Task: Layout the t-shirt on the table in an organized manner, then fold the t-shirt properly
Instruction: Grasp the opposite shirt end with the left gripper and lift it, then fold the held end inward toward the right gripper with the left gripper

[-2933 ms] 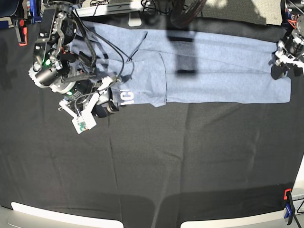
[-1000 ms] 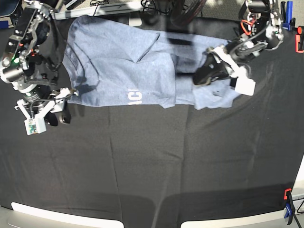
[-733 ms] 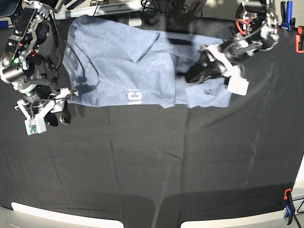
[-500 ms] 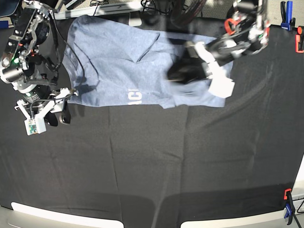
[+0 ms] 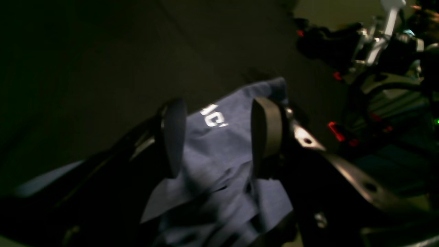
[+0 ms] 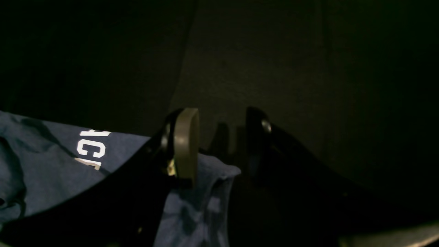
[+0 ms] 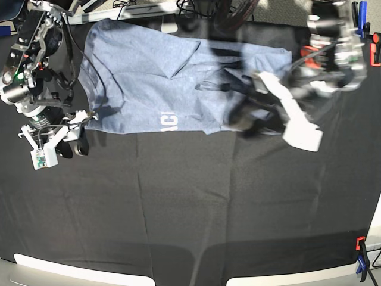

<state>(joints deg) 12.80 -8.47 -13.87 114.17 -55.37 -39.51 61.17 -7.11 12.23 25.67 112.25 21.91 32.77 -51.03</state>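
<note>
The blue-grey t-shirt (image 7: 149, 77) lies along the far side of the black table (image 7: 190, 208), its right part doubled over and its white lettering (image 7: 168, 123) near the front hem. My left gripper (image 7: 253, 116) hangs blurred over the shirt's right part. In the left wrist view it (image 5: 219, 137) is open, and the shirt (image 5: 219, 164) lies below the gap. My right gripper (image 7: 71, 148) stands off the shirt's front left corner. Its jaws (image 6: 219, 147) are apart with nothing between them; one finger (image 6: 185, 147) is over the shirt's edge (image 6: 202, 202).
Red (image 7: 375, 50) and blue (image 7: 360, 15) clamps sit at the far right corner, and another clamp (image 7: 360, 262) at the front right. Cables and gear (image 7: 131, 6) line the far edge. White strips (image 7: 77, 271) run along the front edge.
My left gripper carried the shirt's right end leftward, then opened and let it go, and has pulled back toward the front right. The right arm has moved leftward.
</note>
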